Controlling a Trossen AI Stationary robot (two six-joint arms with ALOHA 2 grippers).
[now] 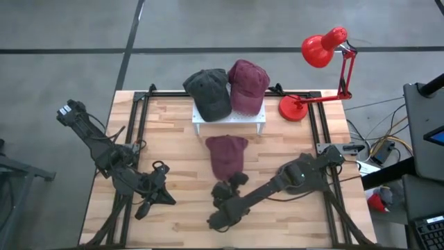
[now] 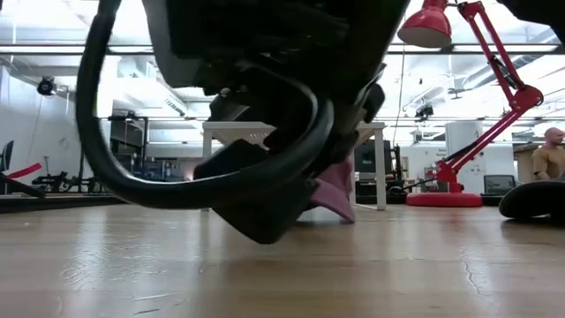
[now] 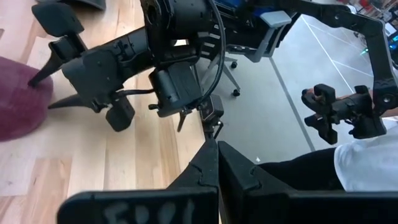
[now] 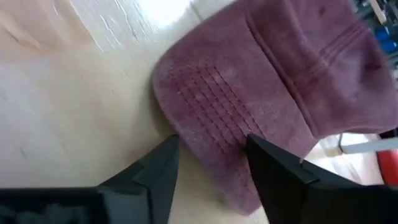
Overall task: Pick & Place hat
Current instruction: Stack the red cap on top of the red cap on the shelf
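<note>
The task looked to be at its grasping stage, with the lifting and placing all left to do. In the high view, one maroon hat (image 1: pixel 226 155) lay flat on the wooden worktop (image 1: pixel 180 125) at the centre of the frame, just below a small white stand (image 1: pixel 229 119) that already carried a dark grey hat (image 1: pixel 208 92) and a second maroon hat (image 1: pixel 247 85) side by side. The hat on the worktop seemed to be the one in hand, though where it was meant to go could not be told.

The right gripper (image 1: pixel 234 185) sat at the lower edge of that hat, reaching in from the lower right of the frame. In the right wrist view its fingers (image 4: pixel 158 168) stood apart, straddling the stitched brim, which lay between them against the wood; they had not clamped on it, so the hat was not held. From the low view, the brim (image 2: pixel 331 190) appeared to rest on the worktop, unlifted.

The left gripper (image 1: pixel 154 192) waited at the lower left of the high view, its fingers pressed together on nothing. A red desk lamp (image 1: pixel 322 59) stood at the upper right.
</note>
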